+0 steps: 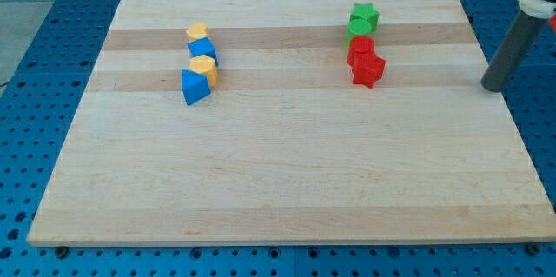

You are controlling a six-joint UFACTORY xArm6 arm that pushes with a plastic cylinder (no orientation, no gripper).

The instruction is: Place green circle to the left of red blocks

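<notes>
The wooden board [287,173] fills most of the view and lies on a blue perforated table [52,34]. The dark rod [512,51] comes down from the view's top right. My tip [495,89] is at the board's right edge, nearer the top right corner than the bottom right. I cannot tell whether it sits just on the wood or just off it. The rod is a plain shaft ending in that tip, so it has no fingers to be apart or together. It is well apart from every block.

Two groups of blocks sit in the half of the board nearer the top edge. Towards the right, a column of four runs down from near the top edge:
- green star [366,14], at the top
- green circle [356,28], touching the star's lower left
- red circle [360,49], just below the green circle and seemingly in contact with it
- red star [368,70], touching the red circle

So the green circle is above the red blocks, on their top-edge side, not to their left.

Towards the left edge a second column stands close-packed:
- yellow heart [197,30]
- blue block [203,49], shape unclear
- yellow block [205,68], shape unclear
- blue triangle [195,88], lowest

The two columns are well apart.
</notes>
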